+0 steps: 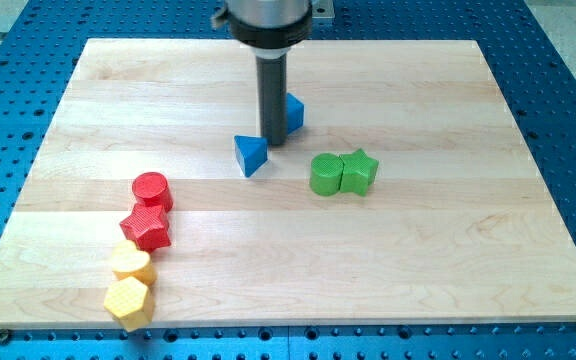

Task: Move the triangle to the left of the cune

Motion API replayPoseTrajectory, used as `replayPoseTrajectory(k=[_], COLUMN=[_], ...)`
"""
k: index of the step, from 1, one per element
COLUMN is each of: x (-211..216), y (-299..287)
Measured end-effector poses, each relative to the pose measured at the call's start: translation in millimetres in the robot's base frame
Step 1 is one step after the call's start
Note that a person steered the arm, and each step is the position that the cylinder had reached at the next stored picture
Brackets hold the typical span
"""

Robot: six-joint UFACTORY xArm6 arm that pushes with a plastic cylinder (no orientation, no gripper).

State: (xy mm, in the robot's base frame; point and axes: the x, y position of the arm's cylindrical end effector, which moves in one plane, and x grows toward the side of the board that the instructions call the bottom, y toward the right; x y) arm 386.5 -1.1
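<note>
- My tip (pixel 273 140) rests on the wooden board (pixel 418 260), touching the blue cube (pixel 293 112) on its left side; it grips nothing.
- The blue triangle (pixel 251 154) lies just below-left of my tip, beside the cube's lower left.

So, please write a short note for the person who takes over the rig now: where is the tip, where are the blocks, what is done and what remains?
My tip is down on the board, between the blue triangle at its lower left and the blue cube at its upper right, which the rod partly hides.
The triangle already lies left of the cube in the view, but lower; whether it counts as placed is your judgement.
Possibly left: nudge the triangle up, level with the cube.
Others, apart from the job: green cylinder touching green star; red cylinder, red star, two yellow blocks at lower left.
</note>
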Motion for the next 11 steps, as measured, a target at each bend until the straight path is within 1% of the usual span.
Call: replayPoseTrajectory(k=[1, 2, 3, 5, 6, 7, 8, 9, 10, 11], x=[44.8, 87.3, 88.8, 68.1, 66.2, 38.2, 17.2, 1.5, -1.4, -15.7], y=[41.6, 16.1, -9.3, -4.7, -20.9, -67.5, -91.4, -91.3, -136.9, -149.4])
